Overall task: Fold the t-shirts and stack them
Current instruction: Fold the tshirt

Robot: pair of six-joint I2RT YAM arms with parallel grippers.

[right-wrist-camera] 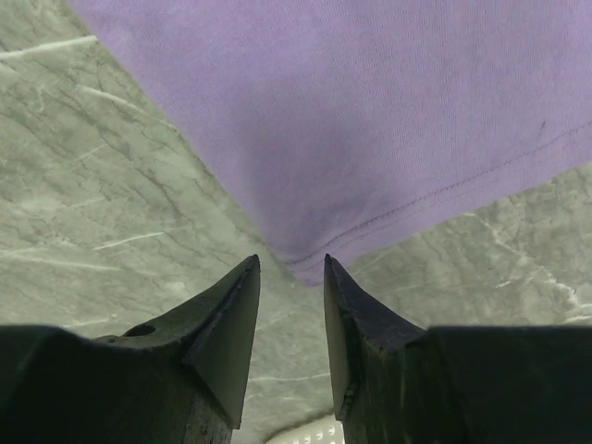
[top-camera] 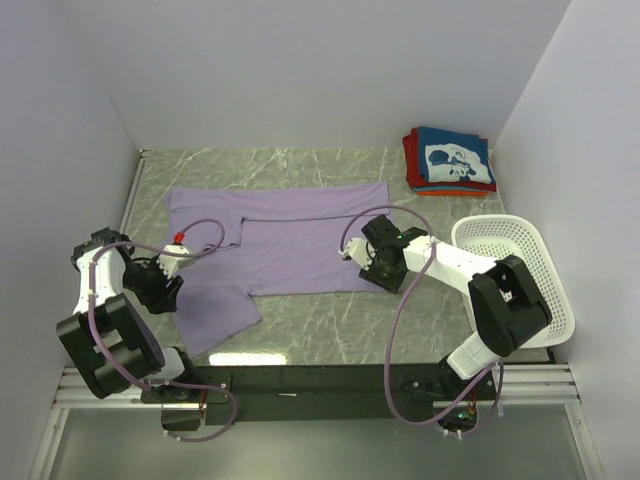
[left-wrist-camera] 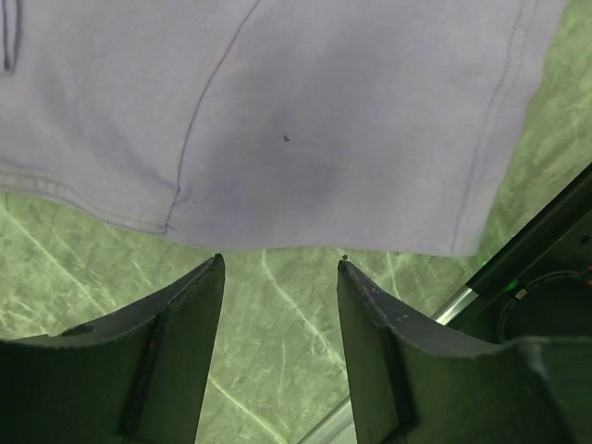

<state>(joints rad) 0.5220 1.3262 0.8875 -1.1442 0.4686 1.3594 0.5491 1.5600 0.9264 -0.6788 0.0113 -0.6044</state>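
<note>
Right claw [right-wrist-camera: 289, 265]: released, jaws a narrow gap apart, tips low over the table [right-wrist-camera: 102, 176]. The hem corner [right-wrist-camera: 307, 261] of the purple shirt [right-wrist-camera: 370, 120] sits right at the mouth, and from the wrist view it looks not yet pinched.

Left claw [left-wrist-camera: 280, 264]: also released, with a wider gap and bare table between the jaws. The sleeve [left-wrist-camera: 324, 139] edge lies just past the tips, apart from them.

Shirt: flat on the table, spread sideways, centre-left in the top view. The near sleeve points toward the left arm base. The far sleeve looks tucked in, though I can't be sure.

Step, my guess: grab the near edge at both ends and fold it over the body.

Doing it well:
- Left claw needs to go further forward so the sleeve edge is between the jaws before closing.
- Right claw should take the corner deep, past the hem stitching, not just the tip, because thin knit slips.
- Close low so the bottom jaw gets under the cloth.
- Lift both ends together and level, or the fold skews.

Containers:
- Basket [top-camera: 520, 232]: white, perforated, at the right table edge, partly hidden by the right arm. No cloth shows in the visible part.
- Stack [top-camera: 450, 160]: in the far right corner on the table, not in the basket. It is folded, with navy with a white print on top and red and orange under it.
</note>
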